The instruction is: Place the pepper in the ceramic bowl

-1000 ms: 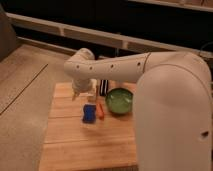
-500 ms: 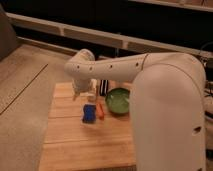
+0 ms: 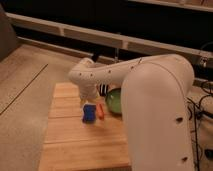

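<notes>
With the gripper poised at 11 o'clock of the pepper, its jaws partly open, a misaligned descent could seize the blue block at the pepper's 9 o'clock instead, leaving the pepper at 8 o'clock of the ceramic bowl.

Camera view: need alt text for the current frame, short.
The robot's white arm reaches across a wooden table, its gripper down near a blue block. The orange-red pepper lies on the table between the block and the green ceramic bowl, not yet in it; a dark striped object stands behind.
</notes>
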Action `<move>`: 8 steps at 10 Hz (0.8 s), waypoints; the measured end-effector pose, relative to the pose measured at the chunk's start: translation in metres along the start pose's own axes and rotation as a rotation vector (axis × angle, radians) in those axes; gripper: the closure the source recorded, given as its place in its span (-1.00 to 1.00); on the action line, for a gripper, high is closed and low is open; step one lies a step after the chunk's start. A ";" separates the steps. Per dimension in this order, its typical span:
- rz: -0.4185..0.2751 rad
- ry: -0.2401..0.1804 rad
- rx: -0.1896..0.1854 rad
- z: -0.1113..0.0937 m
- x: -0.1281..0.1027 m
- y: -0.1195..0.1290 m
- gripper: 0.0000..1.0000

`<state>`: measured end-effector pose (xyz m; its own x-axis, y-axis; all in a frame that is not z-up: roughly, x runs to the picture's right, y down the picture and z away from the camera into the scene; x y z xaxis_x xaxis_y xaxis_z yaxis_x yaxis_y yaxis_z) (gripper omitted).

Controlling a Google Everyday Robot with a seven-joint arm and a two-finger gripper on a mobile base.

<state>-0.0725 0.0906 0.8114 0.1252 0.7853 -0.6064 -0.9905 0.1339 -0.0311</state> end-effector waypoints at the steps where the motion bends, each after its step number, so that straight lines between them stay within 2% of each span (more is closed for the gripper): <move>1: 0.028 0.014 0.015 0.005 0.002 -0.006 -0.30; 4: 0.130 0.077 0.059 0.023 0.014 -0.020 -0.30; 8: 0.230 0.140 0.114 0.040 0.024 -0.036 -0.30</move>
<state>-0.0320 0.1289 0.8299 -0.1185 0.7131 -0.6910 -0.9782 0.0356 0.2044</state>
